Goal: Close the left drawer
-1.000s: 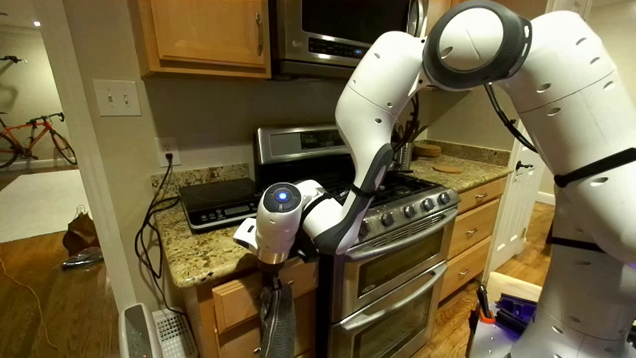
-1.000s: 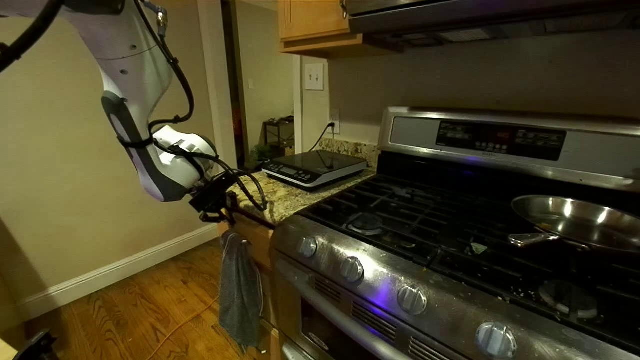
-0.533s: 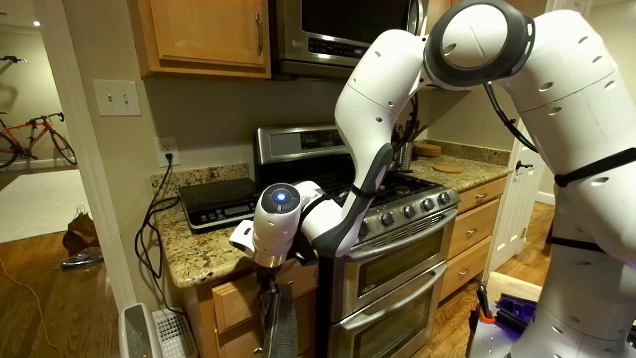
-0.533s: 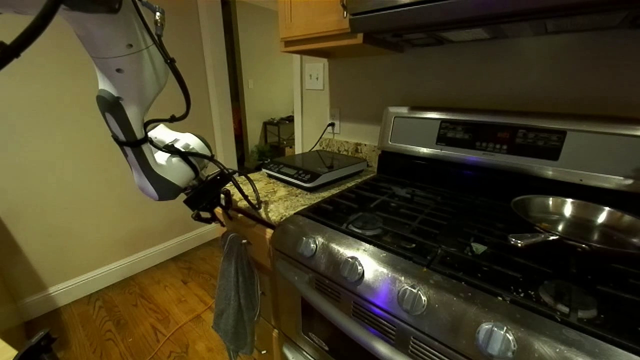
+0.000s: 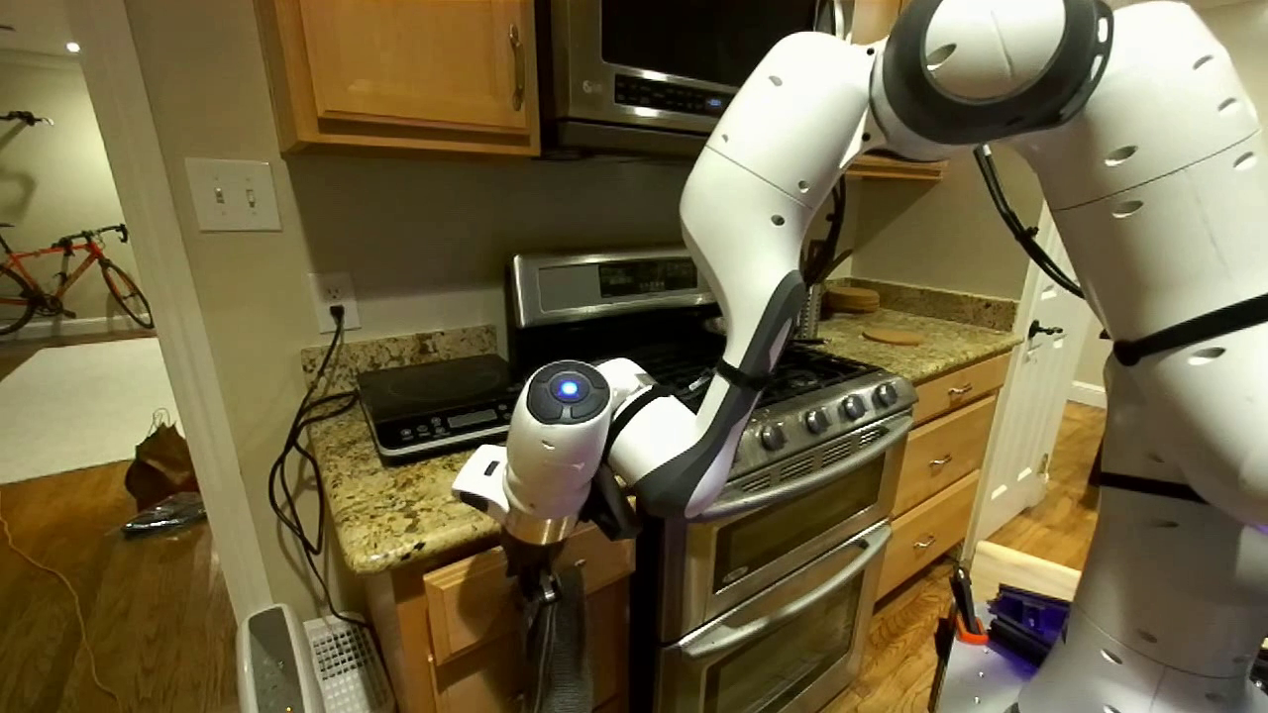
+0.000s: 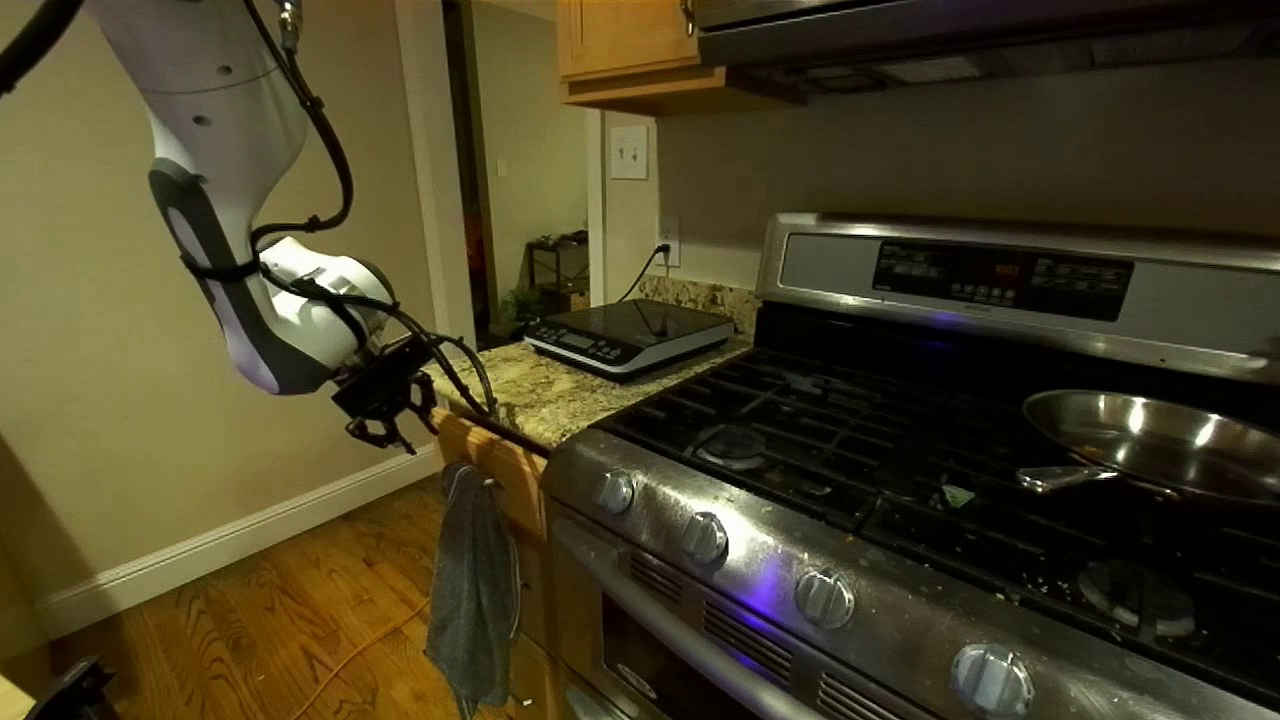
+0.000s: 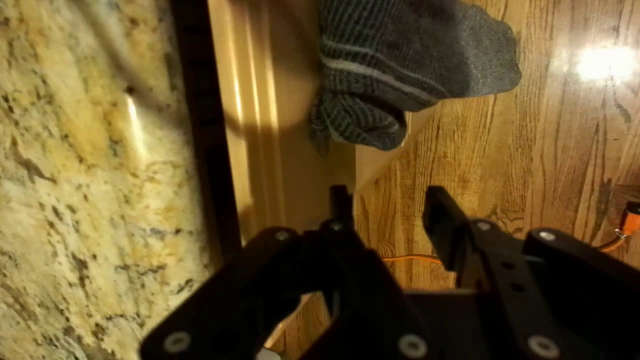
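Though apart from each other, the fingers (image 7: 442,215) close to the front of the ajar drawer (image 7: 302,172)

Beige wall (image 5: 230,297) with 2-switch plate (image 5: 235,195); wooden floor (image 6: 250,610).

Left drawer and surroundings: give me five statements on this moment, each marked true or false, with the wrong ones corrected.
1. The grey towel hangs at the front of the left drawer. True.
2. The left drawer is fully closed. False: it stands ajar, a dark gap showing between its front and the countertop.
3. The towel is gripped between the jaws. False: the gripper hangs open, holding nothing.
4. The portable cooktop sits on the countertop. True.
5. The frying pan sits on the stove. True.
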Robot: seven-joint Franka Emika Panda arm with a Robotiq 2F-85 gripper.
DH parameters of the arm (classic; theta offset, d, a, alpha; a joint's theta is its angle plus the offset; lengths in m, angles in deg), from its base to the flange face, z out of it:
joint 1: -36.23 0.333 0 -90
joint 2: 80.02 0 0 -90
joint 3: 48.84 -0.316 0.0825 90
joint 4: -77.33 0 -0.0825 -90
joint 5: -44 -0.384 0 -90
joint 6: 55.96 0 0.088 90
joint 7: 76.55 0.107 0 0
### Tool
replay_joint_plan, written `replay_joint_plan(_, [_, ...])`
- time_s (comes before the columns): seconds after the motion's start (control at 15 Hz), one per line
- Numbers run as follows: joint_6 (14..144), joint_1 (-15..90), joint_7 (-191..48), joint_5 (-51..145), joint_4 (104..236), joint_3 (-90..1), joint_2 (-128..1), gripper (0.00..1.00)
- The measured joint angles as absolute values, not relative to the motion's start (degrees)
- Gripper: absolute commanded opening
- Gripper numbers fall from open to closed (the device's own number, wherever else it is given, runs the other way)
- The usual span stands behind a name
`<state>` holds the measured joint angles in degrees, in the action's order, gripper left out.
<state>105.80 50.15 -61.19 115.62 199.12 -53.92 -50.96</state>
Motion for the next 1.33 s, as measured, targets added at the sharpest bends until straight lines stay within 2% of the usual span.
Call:
replay_joint_plan(0.2, [105.8, 49.6, -63.5, 112.1, 201.5, -55.2, -52.1, 0.03])
replay_joint_plan(0.33, [105.5, 48.9, -66.2, 106.7, 203.0, -56.4, -52.8, 0.01])
replay_joint_plan(0.53, [104.7, 48.3, -70.3, 97.3, 204.9, -57.7, -53.9, 0.07])
replay_joint_plan(1.13, [101.2, 48.3, -72.0, 81.6, 206.3, -57.9, -57.3, 0.06])
replay_joint_plan(1.2, [101.2, 48.3, -72.0, 81.5, 206.4, -57.9, -57.3, 0.31])
replay_joint_plan(1.33, [101.3, 48.5, -72.0, 81.4, 206.3, -57.7, -57.3, 0.38])
